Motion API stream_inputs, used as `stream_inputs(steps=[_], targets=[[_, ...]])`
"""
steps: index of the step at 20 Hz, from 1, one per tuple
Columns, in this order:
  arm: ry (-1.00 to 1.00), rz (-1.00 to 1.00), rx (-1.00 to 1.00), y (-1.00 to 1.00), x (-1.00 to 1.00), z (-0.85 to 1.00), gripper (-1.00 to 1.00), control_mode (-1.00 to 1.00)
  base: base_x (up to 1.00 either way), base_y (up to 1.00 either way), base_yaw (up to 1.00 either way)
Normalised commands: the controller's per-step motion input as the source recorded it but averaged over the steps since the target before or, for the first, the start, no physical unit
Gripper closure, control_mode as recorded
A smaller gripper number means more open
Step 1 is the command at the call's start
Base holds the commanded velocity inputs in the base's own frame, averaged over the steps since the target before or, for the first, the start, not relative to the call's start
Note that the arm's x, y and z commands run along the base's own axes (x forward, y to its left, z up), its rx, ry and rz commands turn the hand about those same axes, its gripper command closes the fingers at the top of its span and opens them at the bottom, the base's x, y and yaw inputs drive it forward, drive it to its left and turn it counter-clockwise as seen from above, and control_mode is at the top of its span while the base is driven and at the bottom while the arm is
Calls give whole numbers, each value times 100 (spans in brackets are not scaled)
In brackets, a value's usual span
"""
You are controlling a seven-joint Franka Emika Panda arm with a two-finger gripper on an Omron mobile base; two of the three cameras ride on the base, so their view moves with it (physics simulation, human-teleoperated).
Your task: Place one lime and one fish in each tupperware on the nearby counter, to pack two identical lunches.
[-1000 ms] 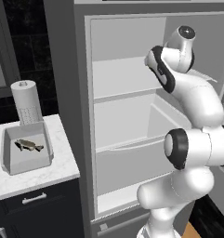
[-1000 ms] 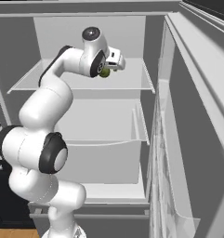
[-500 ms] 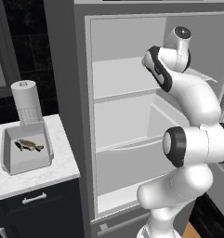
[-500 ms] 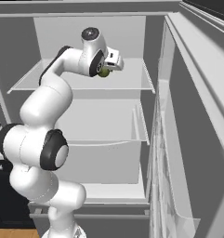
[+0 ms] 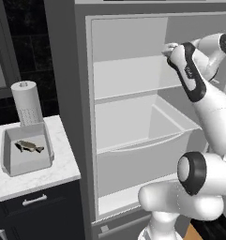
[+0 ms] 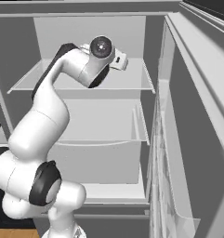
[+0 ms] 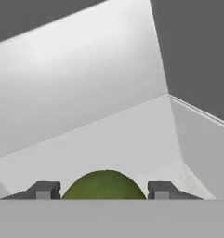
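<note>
The lime (image 7: 104,185) sits between the two fingertips (image 7: 47,189) of the pincer (image 7: 104,190), which is closed on it from both sides, up at the fridge's upper shelf (image 6: 127,80). A fish (image 5: 29,146) lies in the tupperware (image 5: 26,163) on the surface (image 5: 58,169)

Bare fridge shelf (image 7: 108,135) beyond lime (image 7: 104,185)

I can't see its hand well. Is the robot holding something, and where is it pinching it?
A lime, pinched at its two sides between the gripper's fingertips.
</note>
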Motion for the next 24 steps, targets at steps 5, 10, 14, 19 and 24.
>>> stream_inputs(steps=[5, 10, 14, 19, 24], targets=[[-38, 1, 33, -16, -100, 25, 100, -100, 0, 0, 0], [-2, 7, 13, -4, -100, 2, 100, -100, 0, 0, 0], [0, 10, 0, 0, -100, -29, 100, -100, 0, 0, 0], [8, 12, -1, -7, -100, -57, 100, -100, 0, 0, 0], [25, 9, -16, 2, -60, -60, 100, 100, -40, 4, 6]])
